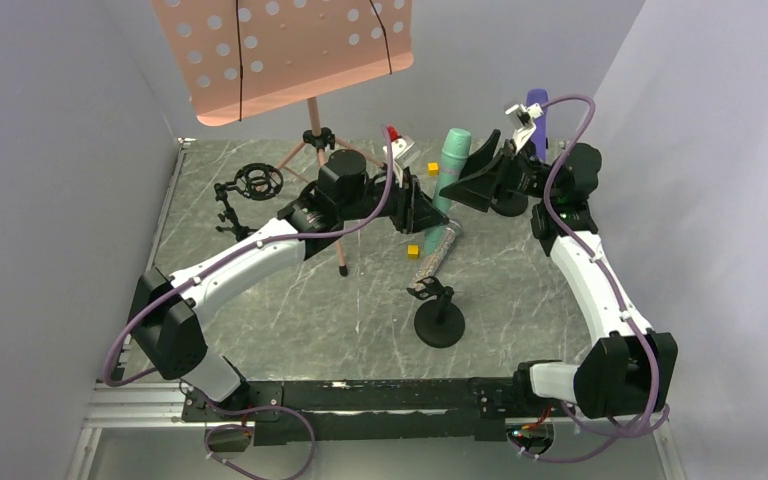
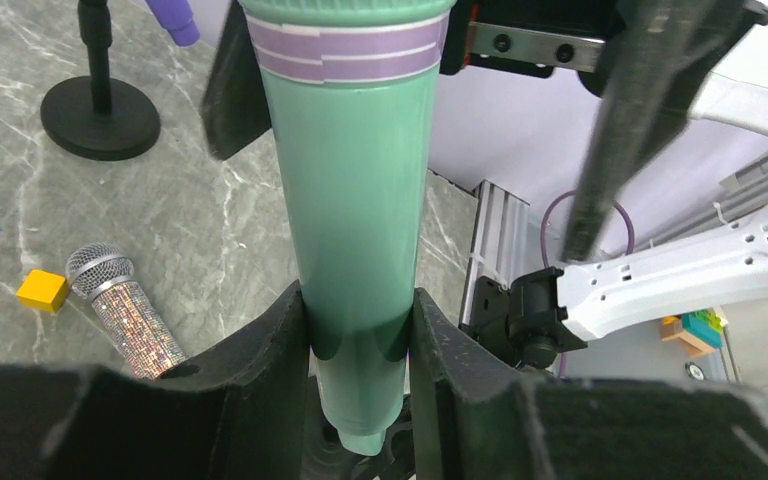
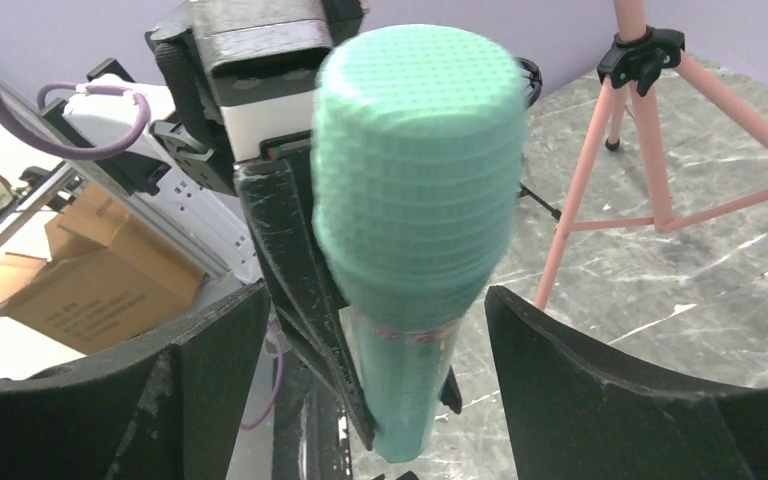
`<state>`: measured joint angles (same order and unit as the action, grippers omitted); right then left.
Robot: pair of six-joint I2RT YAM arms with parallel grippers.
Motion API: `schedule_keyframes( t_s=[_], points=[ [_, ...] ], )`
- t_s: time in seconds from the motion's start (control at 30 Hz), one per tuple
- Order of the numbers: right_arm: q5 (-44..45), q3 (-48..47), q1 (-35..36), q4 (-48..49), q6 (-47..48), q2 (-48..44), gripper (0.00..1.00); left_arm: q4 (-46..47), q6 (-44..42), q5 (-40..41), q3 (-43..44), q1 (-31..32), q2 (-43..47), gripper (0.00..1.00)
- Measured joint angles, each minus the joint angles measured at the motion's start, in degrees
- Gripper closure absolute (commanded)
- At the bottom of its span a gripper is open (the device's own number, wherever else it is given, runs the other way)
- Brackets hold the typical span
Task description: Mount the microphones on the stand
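My left gripper (image 1: 430,210) (image 2: 360,335) is shut on the lower body of the mint-teal microphone (image 1: 451,160) (image 2: 355,200), which stands nearly upright, head up. My right gripper (image 1: 465,178) (image 3: 375,340) is open; its jaws stand wide on either side of the microphone's head (image 3: 415,180) without touching it. The glittery microphone (image 1: 438,250) (image 2: 128,312) lies flat on the table. The purple microphone (image 1: 537,112) (image 2: 172,18) sits upright on a round-based stand (image 1: 508,206) (image 2: 100,115) at the back right. A second low stand (image 1: 438,322) with a bare clip is in front.
A pink music stand (image 1: 290,50) with a tripod (image 3: 650,130) rises at the back left. A black ring mount (image 1: 257,181) stands to its left. Small yellow cubes (image 1: 413,250) (image 2: 42,290) lie near the glittery microphone. Grey walls close in both sides.
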<state>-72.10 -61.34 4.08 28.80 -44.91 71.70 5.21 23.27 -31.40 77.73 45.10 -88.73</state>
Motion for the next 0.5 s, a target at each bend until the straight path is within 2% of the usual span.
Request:
schedule_keyframes(
  t_s=[0.2,0.43,0.47,0.5],
  points=[
    [0.0,0.0,0.3,0.6,-2.7,1.9,0.41,-1.7,-1.4,-2.5,1.1,0.0,0.0,1.0],
    [-0.5,0.0,0.6,1.8,-3.0,2.2,0.86,-3.3,-1.4,-3.6,1.8,-0.3,0.0,1.0],
    [-0.5,0.0,0.6,2.1,-3.0,2.2,0.9,-3.4,-1.2,-3.7,2.0,-0.3,0.0,0.98],
    [-0.6,0.0,0.6,2.7,-3.0,2.2,0.93,-3.3,-1.1,-3.8,2.0,-0.3,0.0,0.9]
  ],
)
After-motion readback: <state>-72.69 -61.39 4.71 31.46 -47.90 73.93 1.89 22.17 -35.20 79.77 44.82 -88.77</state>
